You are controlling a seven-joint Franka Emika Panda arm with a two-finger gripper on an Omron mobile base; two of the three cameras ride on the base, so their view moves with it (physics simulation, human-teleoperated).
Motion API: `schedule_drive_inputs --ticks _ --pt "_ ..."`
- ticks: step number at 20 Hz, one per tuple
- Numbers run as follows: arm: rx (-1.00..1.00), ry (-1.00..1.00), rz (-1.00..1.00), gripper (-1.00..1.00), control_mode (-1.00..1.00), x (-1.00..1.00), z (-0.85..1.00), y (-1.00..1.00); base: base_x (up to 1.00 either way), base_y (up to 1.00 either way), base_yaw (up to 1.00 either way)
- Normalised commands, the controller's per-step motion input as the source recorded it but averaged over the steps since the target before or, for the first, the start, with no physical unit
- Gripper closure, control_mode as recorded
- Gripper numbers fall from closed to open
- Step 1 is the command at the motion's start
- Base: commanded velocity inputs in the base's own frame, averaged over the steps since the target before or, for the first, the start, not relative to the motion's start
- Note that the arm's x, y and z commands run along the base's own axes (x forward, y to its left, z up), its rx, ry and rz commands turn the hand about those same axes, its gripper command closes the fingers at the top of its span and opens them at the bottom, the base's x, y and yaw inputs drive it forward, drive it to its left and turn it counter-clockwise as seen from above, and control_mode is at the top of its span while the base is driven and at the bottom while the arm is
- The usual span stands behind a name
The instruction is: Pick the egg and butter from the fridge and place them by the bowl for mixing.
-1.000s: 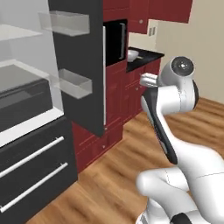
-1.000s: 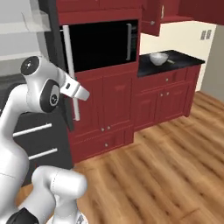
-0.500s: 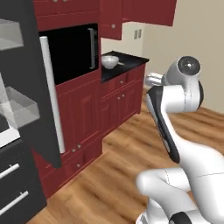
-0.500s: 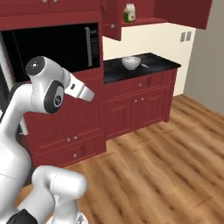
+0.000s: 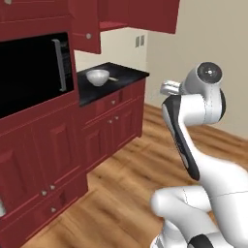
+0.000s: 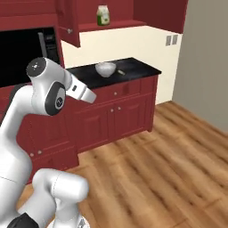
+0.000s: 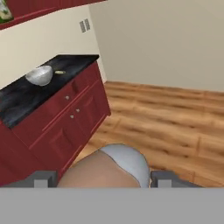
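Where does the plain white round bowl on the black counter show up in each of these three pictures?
Left base view: the plain white round bowl sits upper left of centre, on the black counter.
Right base view: the bowl is upper centre, under the open shelf.
Hand view: the bowl lies at the upper left.
Shared landmark: the black counter over red cabinets, ending near the wall's grey outlet plate.

The arm (image 5: 193,145) is built of glossy white rounded shells with dark grey bands at the joints, a round grey cap with a small centre dot on one joint, and bulbous white base segments.
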Motion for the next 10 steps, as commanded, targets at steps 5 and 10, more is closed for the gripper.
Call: schedule_drive_inputs --ticks 5,10 --pt "0.00 0.00 0.00 1.00 1.00 0.00 0.00 0.00 1.00 -0.59 0.27" --pt "0.00 0.00 0.00 1.00 1.00 0.00 0.00 0.00 1.00 -0.38 0.32"
